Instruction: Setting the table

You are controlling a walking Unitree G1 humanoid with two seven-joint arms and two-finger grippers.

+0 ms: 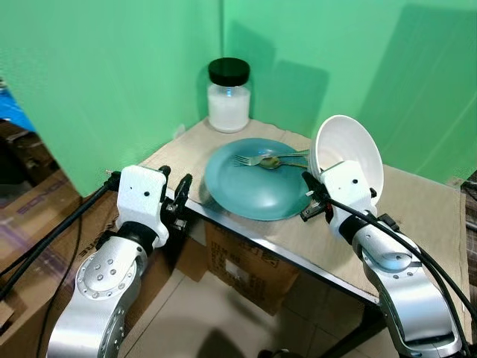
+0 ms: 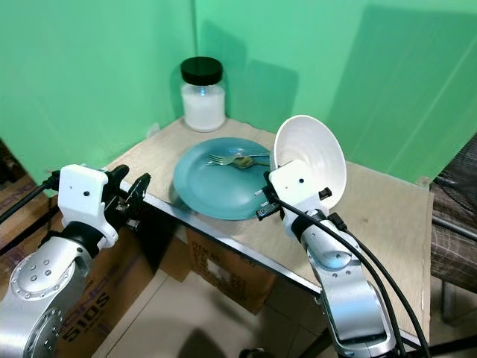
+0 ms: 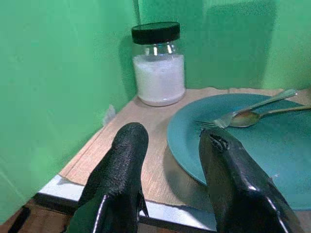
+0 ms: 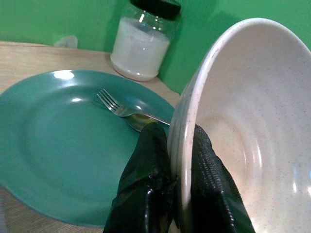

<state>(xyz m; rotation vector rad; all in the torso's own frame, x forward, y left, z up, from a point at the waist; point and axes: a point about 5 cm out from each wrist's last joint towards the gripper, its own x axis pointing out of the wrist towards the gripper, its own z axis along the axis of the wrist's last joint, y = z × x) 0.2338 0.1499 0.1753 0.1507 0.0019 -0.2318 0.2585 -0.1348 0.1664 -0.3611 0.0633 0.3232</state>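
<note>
**Table setting, part done: plate and cutlery laid, bowl in the air**

Surface (image 1: 417, 216): wooden top, set in a corner of green walls, with cardboard boxes on the floor under its near edge. It carries everything below but the bowl.

Teal plate (image 1: 253, 190): lies flat near the front edge, between the two arms. Laid; looks finished as a place setting base.

White bowl (image 1: 358, 145): not yet set down. It is held tilted almost on edge above the surface, just right of the plate, its hollow facing right and away from the plate. This item is what remains.

Jar (image 1: 228, 95): glass, black lid, white contents, upright at the far corner behind the plate, well apart from the bowl.

Right gripper (image 4: 176, 187): closed on the bowl's rim, one black finger outside the wall and one inside, as the right wrist view shows plainly.

Left gripper (image 3: 170, 160): fingers spread, holding nothing, hanging at the surface's left front edge just short of the plate rim.

Fork (image 1: 257, 157) and spoon (image 1: 277, 162): lying together on the plate's far half, handles pointing right. Whether they should stay there or go beside the plate is a judgement; likely they need moving.
</note>
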